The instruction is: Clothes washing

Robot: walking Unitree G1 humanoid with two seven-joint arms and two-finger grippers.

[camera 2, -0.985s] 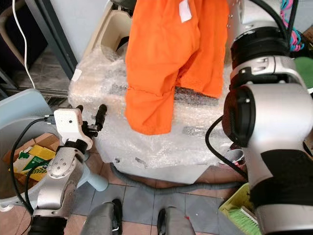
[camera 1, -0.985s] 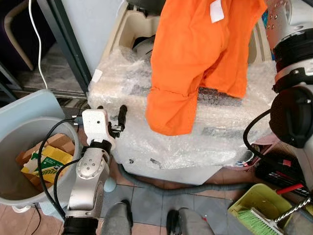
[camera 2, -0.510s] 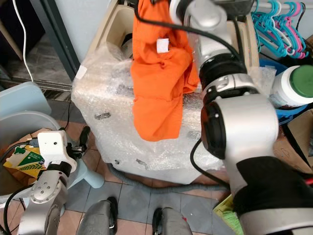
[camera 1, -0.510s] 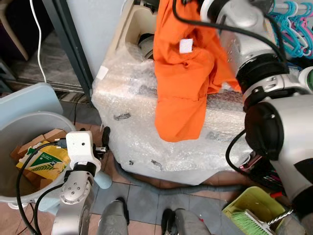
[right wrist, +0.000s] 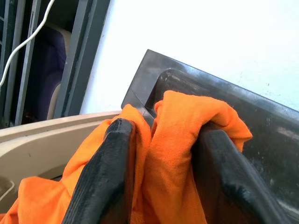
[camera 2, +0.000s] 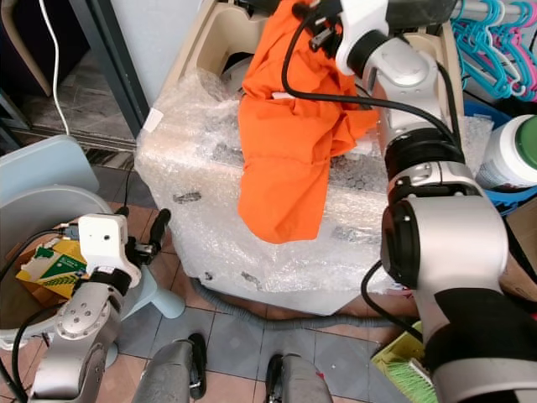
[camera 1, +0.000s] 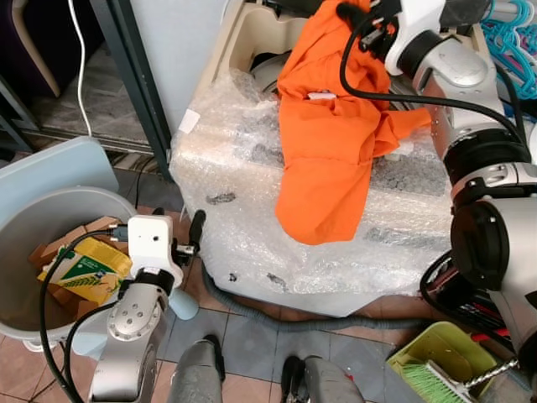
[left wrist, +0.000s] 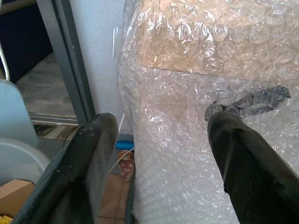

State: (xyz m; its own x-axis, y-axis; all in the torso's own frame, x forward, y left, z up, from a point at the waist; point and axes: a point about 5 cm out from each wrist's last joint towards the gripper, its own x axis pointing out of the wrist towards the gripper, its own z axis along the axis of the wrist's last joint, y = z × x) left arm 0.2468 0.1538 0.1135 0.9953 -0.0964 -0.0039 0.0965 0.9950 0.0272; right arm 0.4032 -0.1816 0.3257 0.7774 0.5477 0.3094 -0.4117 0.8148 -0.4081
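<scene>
Right gripper (right wrist: 161, 177) fingers clamping orange garment (camera 1: 331, 143) (bunched between them), left gripper (left wrist: 161, 163) spread wide

Honestly there's no text here I can actually read. The orange garment (camera 1: 331, 143) has a small white tag (camera 1: 320, 96) on it, but it's too tiny to make anything out. The green and yellow carton (camera 1: 84, 270) in the grey bin (camera 1: 33, 218) has some printing on it, just too small and blurry to read. Same with the white label (camera 1: 189, 122) stuck on the bubble-wrapped washing machine (camera 1: 252, 210); it looks blank from here.
</scene>
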